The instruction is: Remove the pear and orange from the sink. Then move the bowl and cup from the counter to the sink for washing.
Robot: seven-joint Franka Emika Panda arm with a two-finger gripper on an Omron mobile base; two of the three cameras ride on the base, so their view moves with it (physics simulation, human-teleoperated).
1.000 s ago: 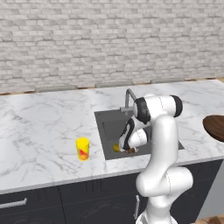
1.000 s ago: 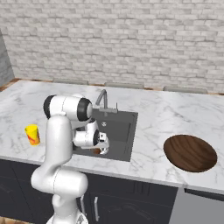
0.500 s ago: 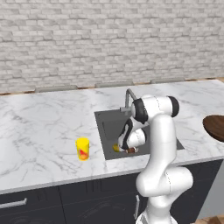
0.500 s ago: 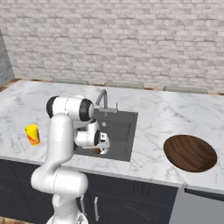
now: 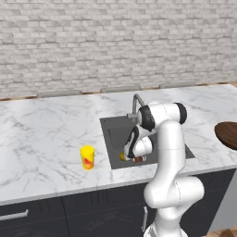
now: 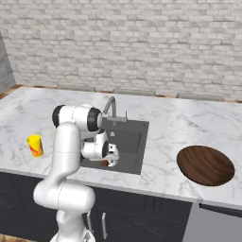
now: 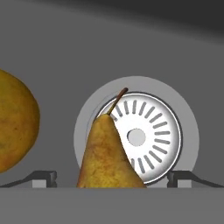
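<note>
Since the earlier frames we see almost no movement: our arm has stayed bent down into the sink (image 5: 115,127), perhaps sunk a touch lower, while the cup, the bowl and the fruit lie where they were. Our tool (image 7: 112,179) hangs low over the basin floor with its jaws spread wide, one fingertip (image 7: 43,177) on each side of the pear (image 7: 107,155) and neither touching it. The pear lies on its side by the round steel drain (image 7: 148,135). The orange (image 7: 15,122) sits beside it, apart from it. The yellow cup (image 5: 87,157) stands on the marble surface (image 5: 41,139) left of the sink. The brown bowl (image 6: 205,165) rests on the surface well to the right.
</note>
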